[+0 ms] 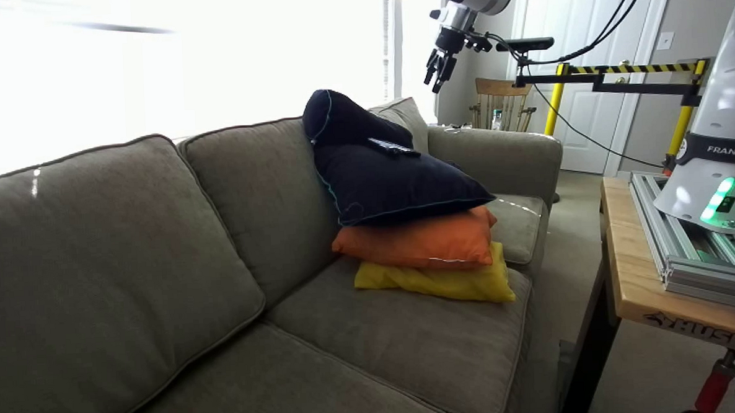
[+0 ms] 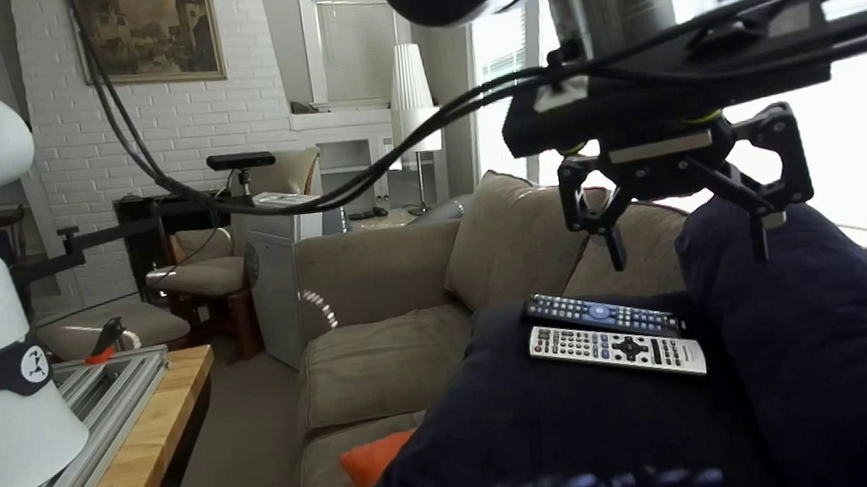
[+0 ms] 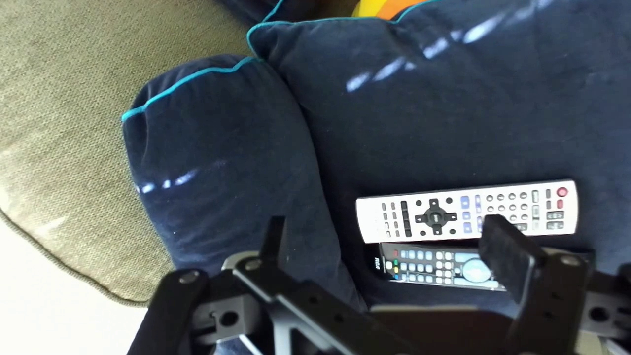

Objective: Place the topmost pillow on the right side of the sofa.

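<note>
Top pillow (image 1: 352, 120), navy, leans on back of sofa (image 1: 249, 193), touching lower navy pillow (image 1: 397, 183), which bears two remotes (image 2: 616, 348). My claw (image 2: 687, 251) hangs above both pillows, jaws spread wide.

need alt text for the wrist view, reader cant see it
An open black gripper juts in from the bottom, over the navy, turquoise-edged topmost pillow and, right of it, another navy pillow bearing a silver remote and a black remote. The sofa shows at upper left.
</note>
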Controlling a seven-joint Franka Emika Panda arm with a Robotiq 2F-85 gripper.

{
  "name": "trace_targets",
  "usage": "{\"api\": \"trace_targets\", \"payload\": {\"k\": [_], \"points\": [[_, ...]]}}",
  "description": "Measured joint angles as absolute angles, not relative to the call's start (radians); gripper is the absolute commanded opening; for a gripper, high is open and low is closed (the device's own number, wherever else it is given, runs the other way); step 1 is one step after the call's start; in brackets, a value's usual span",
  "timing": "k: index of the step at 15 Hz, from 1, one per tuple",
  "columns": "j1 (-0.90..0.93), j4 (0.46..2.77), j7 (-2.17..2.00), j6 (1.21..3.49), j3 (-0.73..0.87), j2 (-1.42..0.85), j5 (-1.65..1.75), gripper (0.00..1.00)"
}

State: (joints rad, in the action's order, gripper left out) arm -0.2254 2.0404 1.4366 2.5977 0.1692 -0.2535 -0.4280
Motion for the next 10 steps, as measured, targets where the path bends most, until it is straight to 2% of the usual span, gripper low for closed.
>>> {"api": "trace_targets", "payload": {"k": [10], "points": [[-0.370,1.803,1.486,2.763,-0.015,-0.528,-0.425,1.00]]}}
